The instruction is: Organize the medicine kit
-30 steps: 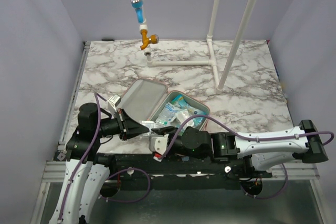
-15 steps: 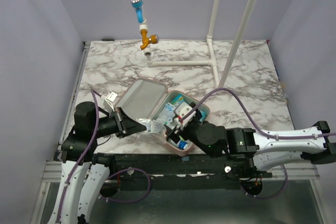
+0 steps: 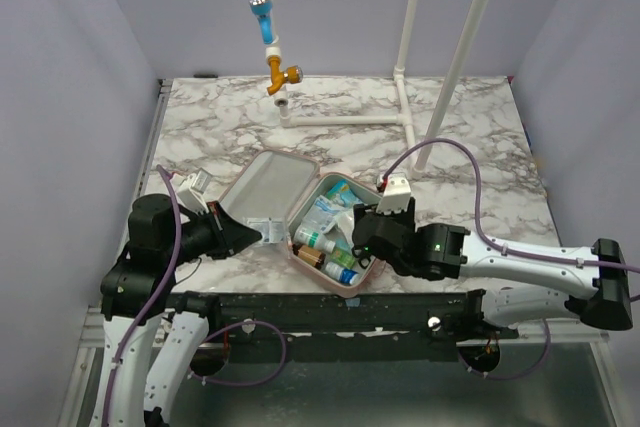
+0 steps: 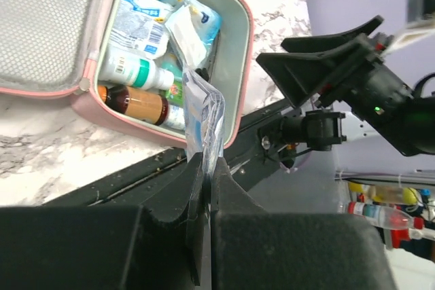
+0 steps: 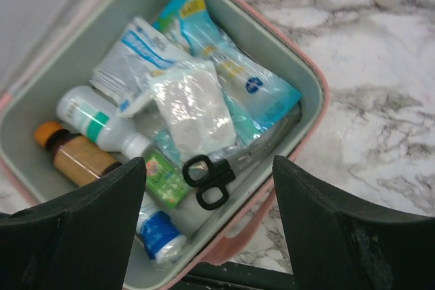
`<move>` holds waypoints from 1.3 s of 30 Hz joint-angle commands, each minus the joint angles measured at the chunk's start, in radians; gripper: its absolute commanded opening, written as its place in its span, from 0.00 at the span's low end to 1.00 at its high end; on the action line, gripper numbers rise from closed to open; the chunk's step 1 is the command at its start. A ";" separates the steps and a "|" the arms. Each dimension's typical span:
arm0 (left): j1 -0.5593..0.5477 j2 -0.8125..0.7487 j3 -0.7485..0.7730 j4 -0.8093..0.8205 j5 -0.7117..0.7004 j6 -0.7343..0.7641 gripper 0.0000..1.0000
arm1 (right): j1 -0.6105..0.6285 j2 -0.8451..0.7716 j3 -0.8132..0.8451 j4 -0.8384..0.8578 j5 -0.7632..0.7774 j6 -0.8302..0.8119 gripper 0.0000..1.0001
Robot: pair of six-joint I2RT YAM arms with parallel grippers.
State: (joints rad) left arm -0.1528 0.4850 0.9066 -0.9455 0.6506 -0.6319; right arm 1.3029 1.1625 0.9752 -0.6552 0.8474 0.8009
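1. On the white-and-grey marble table [image 3: 470, 147], close to the arms, the pink zip-up medicine kit [image 3: 262, 185] lies open. Its grey mesh lid lies flat to the left and its deep tray sits to the right.
2. The tray is quite full. It holds black-handled scissors [image 5: 211, 178], a white bottle with a green band [image 5: 95, 123], a brown bottle with an orange cap [image 5: 75, 157] and some blue packets [image 5: 228, 66].
3. Your left gripper [image 4: 206, 168] is pinched tight on a thin, clear plastic packet [image 4: 204, 110]. It holds the packet up by one edge, just outside the near left corner of the tray. I think this keeps the packet ready to drop in.
4. Your right gripper [image 5: 207, 163] hangs over the tray with its fingers spread wide. It holds nothing.
5. I think the open hand is on the move so it can turn the kit straight.
6. The scissors lie on top, near the tray's edge. They might stop the lid from closing, so watch them.
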 commanded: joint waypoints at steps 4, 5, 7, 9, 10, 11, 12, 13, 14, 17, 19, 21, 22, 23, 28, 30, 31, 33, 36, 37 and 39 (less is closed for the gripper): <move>-0.002 -0.031 0.000 -0.032 -0.040 0.069 0.00 | -0.086 0.021 -0.086 -0.084 -0.129 0.214 0.78; -0.002 -0.034 -0.010 -0.031 -0.029 0.069 0.00 | -0.089 0.025 -0.095 -0.094 -0.133 0.231 0.78; -0.002 -0.036 -0.029 -0.022 -0.007 0.068 0.00 | -0.091 0.031 -0.114 -0.103 -0.141 0.270 0.78; -0.002 -0.039 -0.045 -0.012 0.010 0.069 0.00 | -0.098 0.043 -0.132 -0.097 -0.162 0.293 0.77; -0.002 -0.042 -0.052 -0.007 0.014 0.069 0.00 | -0.099 0.049 -0.141 -0.092 -0.174 0.300 0.77; -0.002 -0.042 -0.057 -0.002 0.016 0.070 0.00 | -0.100 0.059 -0.150 -0.082 -0.182 0.303 0.77; -0.002 -0.042 -0.064 0.005 0.022 0.070 0.00 | -0.102 0.067 -0.157 -0.073 -0.192 0.302 0.77; -0.002 -0.042 -0.068 0.011 0.029 0.071 0.00 | -0.104 0.075 -0.165 -0.063 -0.198 0.307 0.77; -0.002 -0.041 -0.070 0.014 0.034 0.073 0.00 | -0.106 0.084 -0.170 -0.058 -0.203 0.311 0.77; -0.002 -0.034 -0.071 0.012 0.046 0.085 0.00 | -0.118 0.098 -0.183 -0.049 -0.208 0.317 0.73; -0.002 -0.034 -0.071 0.010 0.049 0.093 0.00 | -0.129 0.107 -0.189 -0.038 -0.211 0.312 0.67; -0.003 -0.034 -0.071 0.008 0.050 0.099 0.00 | -0.147 0.114 -0.193 -0.023 -0.216 0.300 0.64; -0.002 -0.032 -0.071 0.006 0.050 0.102 0.00 | -0.157 0.121 -0.195 -0.012 -0.225 0.287 0.62; -0.001 -0.031 -0.072 0.007 0.052 0.104 0.00 | -0.167 0.128 -0.196 -0.003 -0.232 0.277 0.59; -0.002 -0.034 -0.082 0.007 0.049 0.110 0.00 | -0.203 0.142 -0.188 0.020 -0.232 0.227 0.35; -0.002 -0.032 -0.084 0.005 0.049 0.112 0.00 | -0.219 0.145 -0.187 0.028 -0.233 0.203 0.28; -0.001 -0.032 -0.084 0.004 0.048 0.112 0.00 | -0.230 0.145 -0.187 0.030 -0.233 0.192 0.24; -0.002 -0.029 -0.082 0.003 0.046 0.113 0.00 | -0.253 0.146 -0.191 0.043 -0.241 0.162 0.11; -0.001 -0.024 -0.074 0.000 0.040 0.113 0.00 | -0.295 0.147 -0.197 0.087 -0.257 0.077 0.01; -0.001 -0.022 -0.072 0.000 0.037 0.113 0.00 | -0.312 0.151 -0.196 0.097 -0.258 0.047 0.01; -0.001 -0.019 -0.065 -0.002 0.034 0.115 0.00 | -0.351 0.161 -0.187 0.105 -0.253 -0.002 0.01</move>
State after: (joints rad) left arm -0.1528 0.4568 0.8261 -0.9592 0.6708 -0.5381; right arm 0.9989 1.3071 0.7906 -0.5926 0.6079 0.9283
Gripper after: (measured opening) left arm 0.042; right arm 0.036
